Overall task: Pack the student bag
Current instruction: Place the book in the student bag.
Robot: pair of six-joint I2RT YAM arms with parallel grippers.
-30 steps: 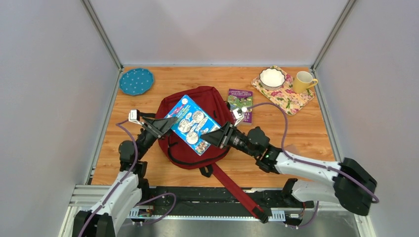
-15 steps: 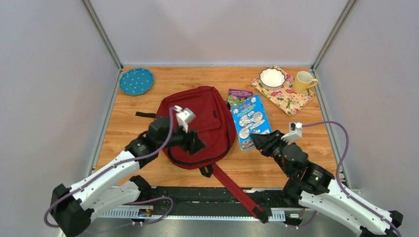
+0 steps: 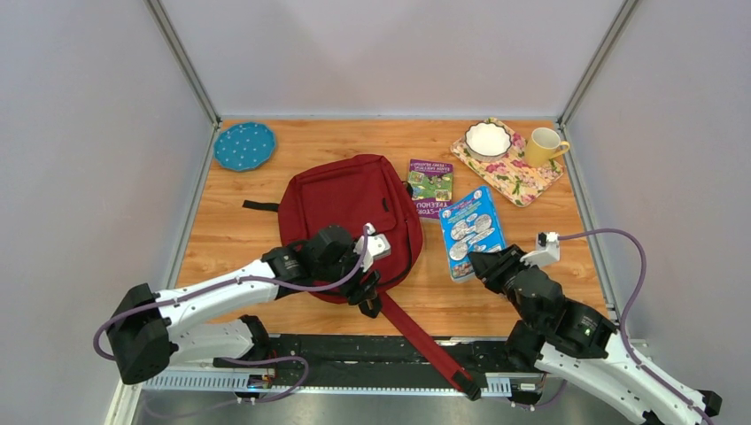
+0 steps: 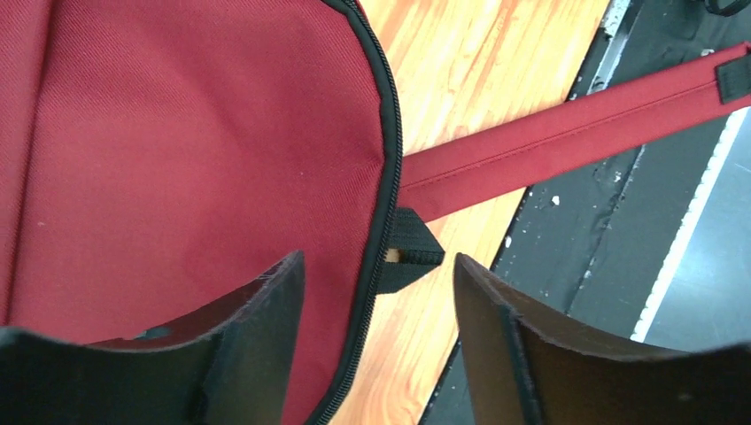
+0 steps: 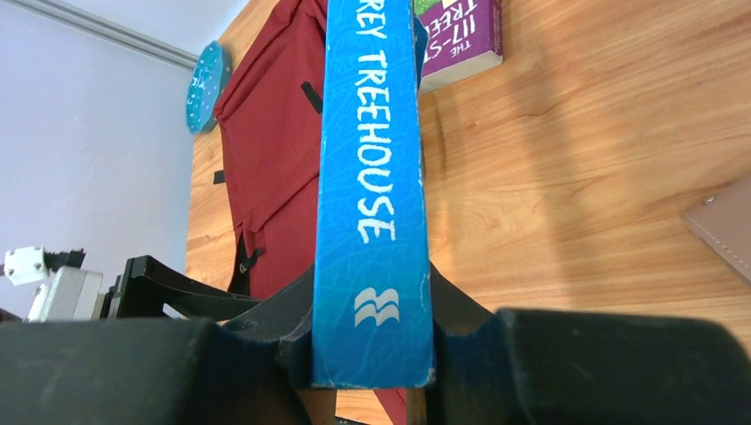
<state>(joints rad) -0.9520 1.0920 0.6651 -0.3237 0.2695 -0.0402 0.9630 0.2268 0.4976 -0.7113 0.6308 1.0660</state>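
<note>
The dark red student bag [image 3: 350, 199] lies flat in the middle of the table, its zipper closed along the near edge [image 4: 376, 230]. My left gripper [image 3: 365, 288] is open and empty, hovering over the bag's near rim beside a black strap loop [image 4: 409, 252] and the red shoulder strap [image 4: 567, 128]. My right gripper [image 3: 483, 264] is shut on a blue book [image 3: 472, 230], held by its spine [image 5: 372, 177] above the table right of the bag. A purple book [image 3: 430, 188] lies flat next to the bag's right side.
A teal plate [image 3: 244, 145] sits at the back left. A floral mat [image 3: 518, 173] at the back right carries a white bowl [image 3: 488, 139] and a yellow mug [image 3: 543, 144]. A brown flat item [image 5: 722, 221] lies on the wood at right.
My left gripper has swung from over the bag's middle to its near rim. My right gripper has drawn the blue book slightly right and nearer, off the bag's side.
</note>
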